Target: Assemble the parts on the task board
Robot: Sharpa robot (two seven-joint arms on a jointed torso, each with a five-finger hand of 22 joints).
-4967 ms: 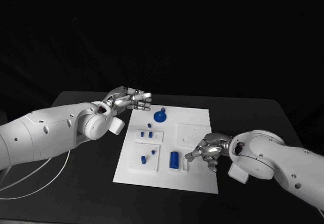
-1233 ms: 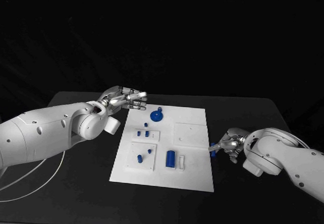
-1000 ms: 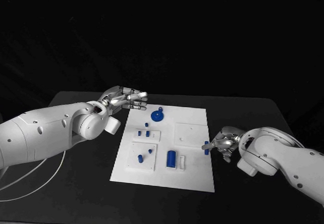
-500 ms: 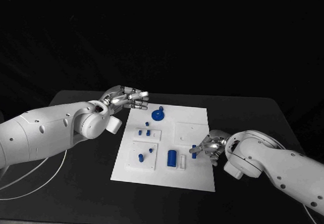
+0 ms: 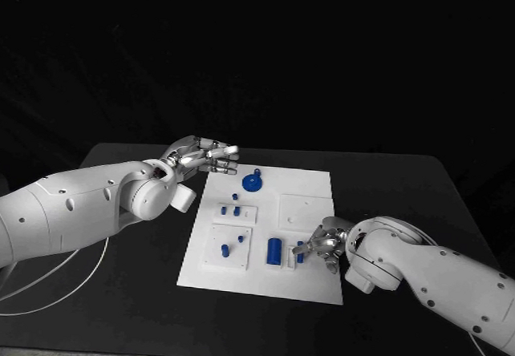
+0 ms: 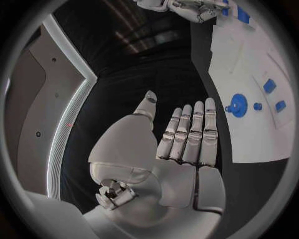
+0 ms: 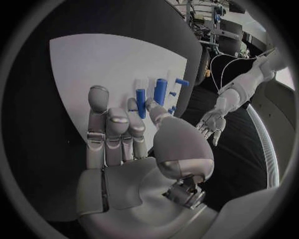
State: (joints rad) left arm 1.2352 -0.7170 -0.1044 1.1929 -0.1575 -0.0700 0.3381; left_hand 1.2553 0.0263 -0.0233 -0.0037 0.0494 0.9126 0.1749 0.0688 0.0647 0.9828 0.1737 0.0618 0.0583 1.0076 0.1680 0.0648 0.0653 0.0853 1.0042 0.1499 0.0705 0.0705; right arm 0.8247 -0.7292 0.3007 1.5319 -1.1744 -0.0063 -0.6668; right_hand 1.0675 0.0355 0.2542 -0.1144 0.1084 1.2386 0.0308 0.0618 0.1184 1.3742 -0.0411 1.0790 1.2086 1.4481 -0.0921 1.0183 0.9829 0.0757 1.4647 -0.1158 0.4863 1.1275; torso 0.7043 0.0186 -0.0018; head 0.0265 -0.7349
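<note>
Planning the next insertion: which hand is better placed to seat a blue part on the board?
The right hand: it holds a small blue part over the task board, beside the blue cylinder. The left hand hovers open off the board's far corner.

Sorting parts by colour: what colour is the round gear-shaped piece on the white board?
The round gear-shaped piece is blue, clearest in the left wrist view.

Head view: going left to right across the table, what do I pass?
Left robot hand → small blue parts on the left of the task board → blue cylinder lying on its side → blue part pinched by the right robot hand → right robot hand → bare black table.
</note>
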